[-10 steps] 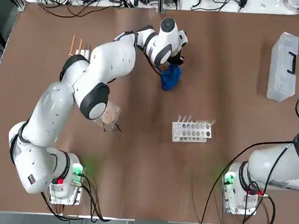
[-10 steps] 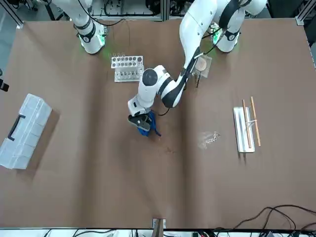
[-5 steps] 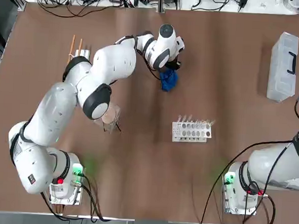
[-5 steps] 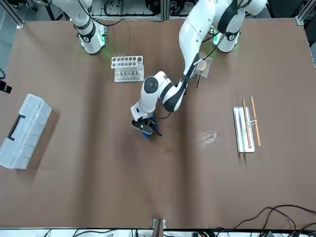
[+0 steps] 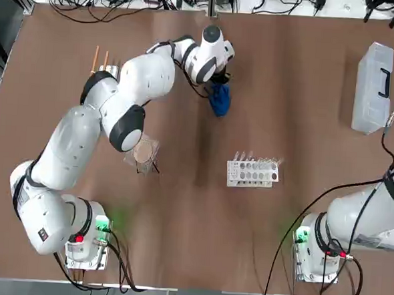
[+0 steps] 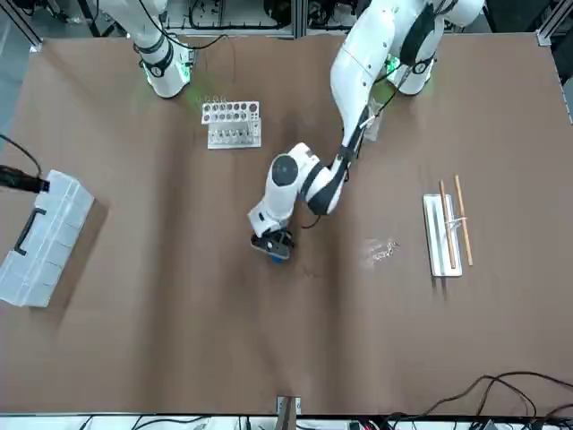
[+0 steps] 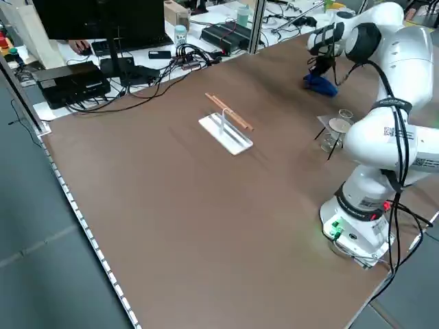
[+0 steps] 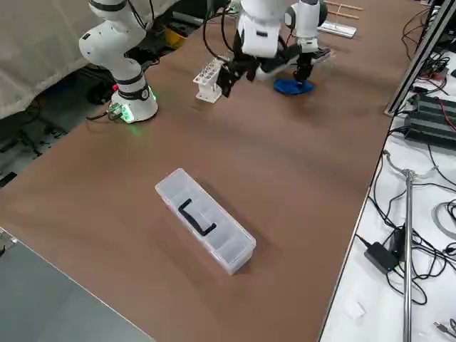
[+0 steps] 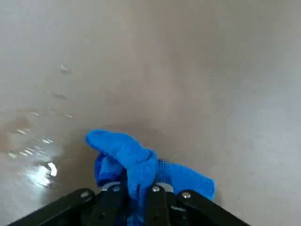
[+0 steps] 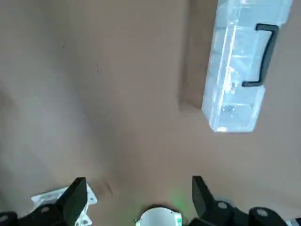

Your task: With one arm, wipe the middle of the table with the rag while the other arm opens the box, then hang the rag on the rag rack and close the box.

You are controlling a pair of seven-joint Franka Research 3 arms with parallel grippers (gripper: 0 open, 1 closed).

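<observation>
The blue rag [image 5: 219,99] lies bunched on the brown table [image 5: 301,80], far of the middle. My left gripper [image 5: 218,82] stands over it, shut on the rag [image 9: 136,160] and pressing it to the surface; the front view shows the rag [image 6: 279,249] under the wrist. The box [image 5: 373,87] sits closed at the far right, black handle on top. My right gripper [image 10: 138,188] hangs open above the table, short of the box [image 10: 240,70]. The rag rack [image 5: 102,65], a white base with wooden rods, is at the far left.
A white tube rack [image 5: 252,172] stands right of centre. A beige round item in clear wrap [image 5: 142,154] lies near the left arm's elbow. A small clear scrap [image 6: 383,253] lies near the rag rack [image 6: 445,235]. Cables run along the far edge.
My left gripper has dragged the rag a little farther from the robot and slightly to its left. The right arm has come closer to the box.
</observation>
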